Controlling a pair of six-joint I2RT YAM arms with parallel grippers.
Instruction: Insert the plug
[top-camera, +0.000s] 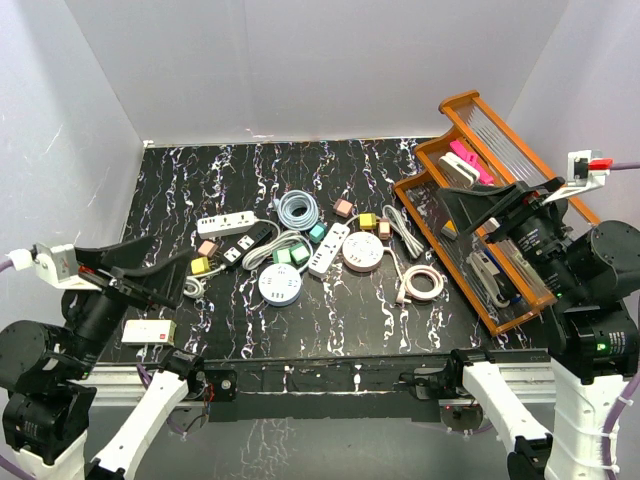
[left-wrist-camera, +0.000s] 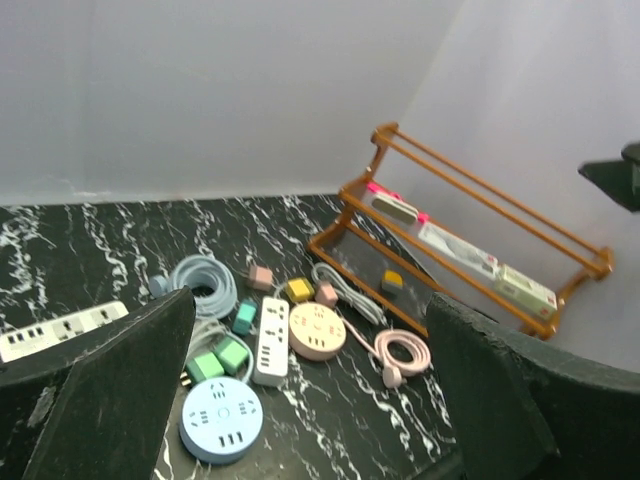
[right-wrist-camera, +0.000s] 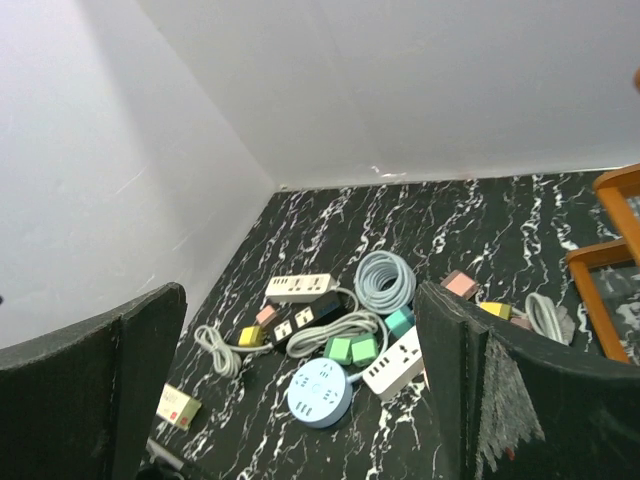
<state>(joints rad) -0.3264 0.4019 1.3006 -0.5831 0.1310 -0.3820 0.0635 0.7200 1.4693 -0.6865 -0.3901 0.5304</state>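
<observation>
A heap of power strips and plugs lies mid-table. It holds a round blue strip (top-camera: 280, 285) (left-wrist-camera: 221, 419) (right-wrist-camera: 319, 393), a round pink strip (top-camera: 362, 252) (left-wrist-camera: 317, 330) and a white strip (top-camera: 328, 248) (left-wrist-camera: 270, 340). A coiled pink cable (top-camera: 420, 283) ends in a pink plug (left-wrist-camera: 392, 377) lying loose on the table. Small green cube adapters (top-camera: 291, 256) (right-wrist-camera: 351, 349) sit by the blue strip. My left gripper (top-camera: 185, 275) (left-wrist-camera: 310, 300) hovers open at the left edge, empty. My right gripper (top-camera: 447, 212) (right-wrist-camera: 300, 290) hangs open and empty over the rack's near end.
A wooden rack (top-camera: 470, 110) (left-wrist-camera: 470, 190) with strips and chargers stands at the right. A long white strip (top-camera: 226, 223), a black strip (top-camera: 250, 245) and a blue cable coil (top-camera: 298, 209) lie at the back left. A small white box (top-camera: 150, 331) rests front left.
</observation>
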